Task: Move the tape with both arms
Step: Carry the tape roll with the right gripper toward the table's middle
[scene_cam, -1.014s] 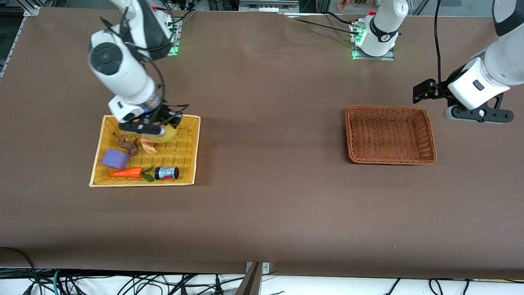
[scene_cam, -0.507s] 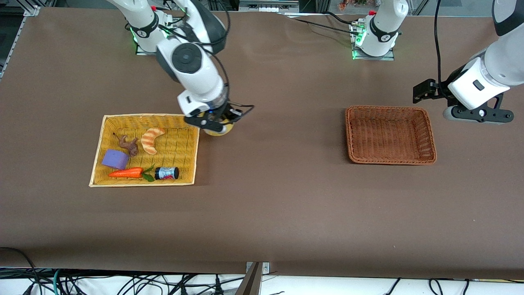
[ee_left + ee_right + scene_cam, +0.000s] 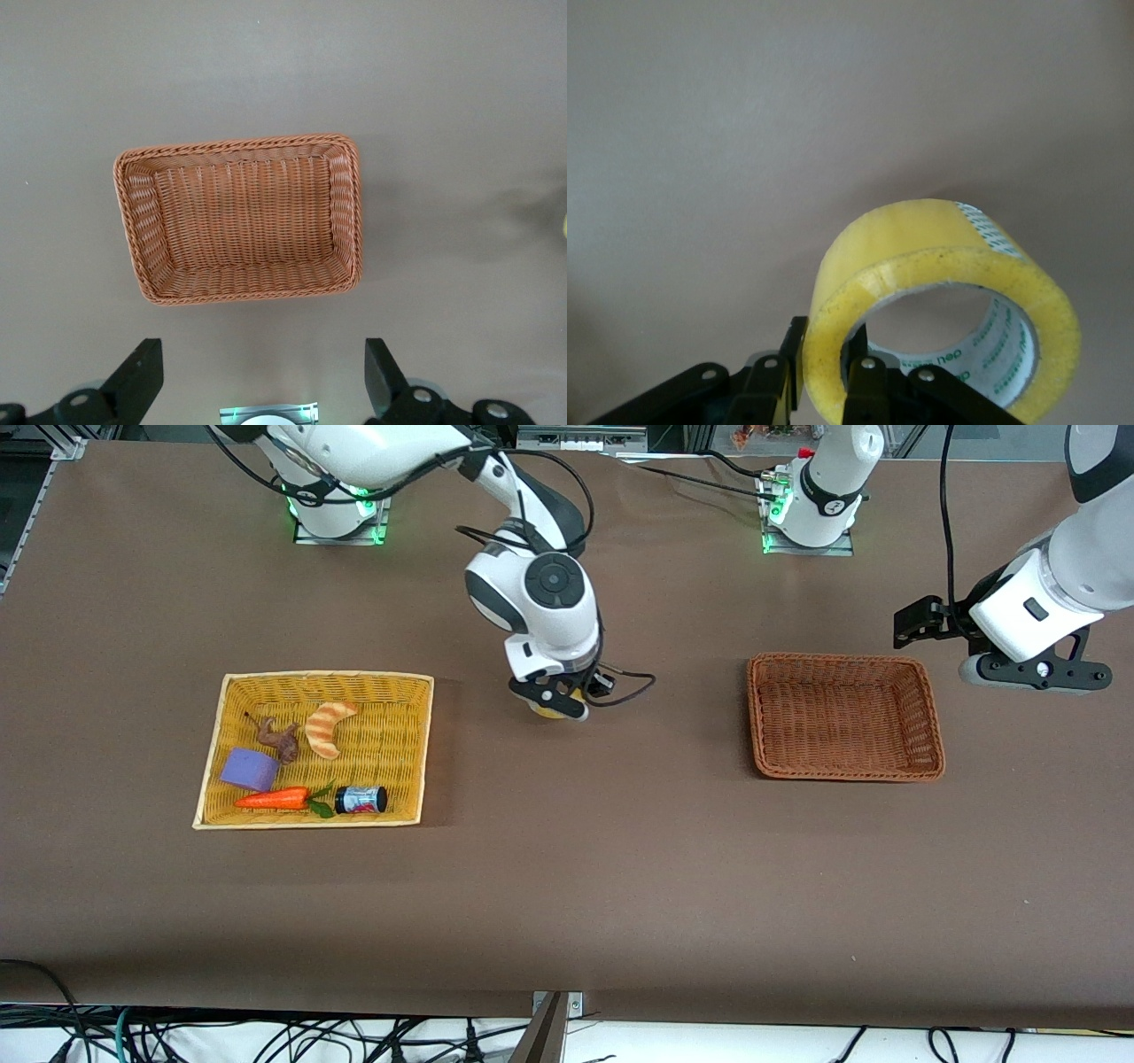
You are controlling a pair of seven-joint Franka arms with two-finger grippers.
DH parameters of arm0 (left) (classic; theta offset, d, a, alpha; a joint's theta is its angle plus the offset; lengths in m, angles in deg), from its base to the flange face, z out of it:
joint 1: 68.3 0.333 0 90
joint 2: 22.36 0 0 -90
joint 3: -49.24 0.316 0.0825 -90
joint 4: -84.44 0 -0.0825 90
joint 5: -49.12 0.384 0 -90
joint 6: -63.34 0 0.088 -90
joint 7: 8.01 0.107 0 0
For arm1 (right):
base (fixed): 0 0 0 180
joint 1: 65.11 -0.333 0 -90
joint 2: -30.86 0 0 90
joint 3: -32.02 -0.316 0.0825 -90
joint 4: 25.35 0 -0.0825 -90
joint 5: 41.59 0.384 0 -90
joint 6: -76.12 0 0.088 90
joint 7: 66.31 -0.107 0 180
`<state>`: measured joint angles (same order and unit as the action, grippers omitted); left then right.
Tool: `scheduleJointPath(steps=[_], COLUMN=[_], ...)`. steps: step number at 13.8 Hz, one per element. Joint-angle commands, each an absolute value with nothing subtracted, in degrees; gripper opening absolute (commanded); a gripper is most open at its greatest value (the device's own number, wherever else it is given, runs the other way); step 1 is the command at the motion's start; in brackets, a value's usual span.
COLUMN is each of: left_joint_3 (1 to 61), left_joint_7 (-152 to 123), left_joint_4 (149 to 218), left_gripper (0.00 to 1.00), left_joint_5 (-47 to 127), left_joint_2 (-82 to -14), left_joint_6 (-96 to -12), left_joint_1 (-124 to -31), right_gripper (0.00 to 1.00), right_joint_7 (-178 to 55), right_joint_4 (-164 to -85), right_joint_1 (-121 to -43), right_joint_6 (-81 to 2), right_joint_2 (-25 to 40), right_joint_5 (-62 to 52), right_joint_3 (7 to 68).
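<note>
While aloft over bare table, right pincer [image 3: 556, 701] clamped on the tape [image 3: 547, 707]; left pincer [image 3: 266, 381] wide, empty.

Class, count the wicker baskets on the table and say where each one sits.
2. The yellow basket holding several items sits toward the right arm's end; the empty brown basket sits toward the left arm's end. None seems hidden.

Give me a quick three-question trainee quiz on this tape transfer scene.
1. True or false: the right pincer holds the tape over bare table, between the two baskets.
2. The brown basket contains: A) a carrot B) nothing C) tape
3. Which item in the yellow basket lies nearest the front camera's edge beside the carrot?

Key: 1 true. 2 B. 3 the small black jar.
</note>
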<state>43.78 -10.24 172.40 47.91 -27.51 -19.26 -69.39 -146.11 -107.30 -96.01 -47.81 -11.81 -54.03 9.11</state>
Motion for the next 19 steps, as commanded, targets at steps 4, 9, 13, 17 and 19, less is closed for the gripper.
scheduleJointPath(steps=[4,9,13,17,19], left_joint_3=[43.79,43.97,43.7,43.71,43.79], left_joint_7=[-10.82,-9.94,-10.03,-10.03,-10.2], left_joint_4=[170.75,170.92,170.92,171.01,171.1], left_gripper=[1.0,1.0,1.0,1.0,1.0], left_joint_5=[44.75,37.6,38.13,38.04,38.13], left_joint_2=[-27.9,-28.25,-28.25,-28.86,-29.13], left_joint_6=[-18.74,-20.42,-20.07,-19.98,-19.89], left_joint_1=[-69.01,-65.58,-65.93,-65.75,-65.4], right_gripper=[0.0,0.0,0.94,1.0,1.0], right_joint_7=[-147.35,-146.91,-147.17,-146.56,-142.63], right_joint_4=[-103.75,-103.75,-103.75,-103.58,-103.31], right_joint_1=[-96.84,-96.75,-96.31,-96.4,-94.74], right_joint_6=[-48.5,-52.9,-52.46,-49.93,-44.23], right_joint_2=[-16.16,-19.42,-19.15,-16.53,-13.02], right_joint_5=[-56.43,-57.58,-57.4,-57.76,-58.72], right_joint_3=[9.43,9.95,9.95,10.04,10.22])
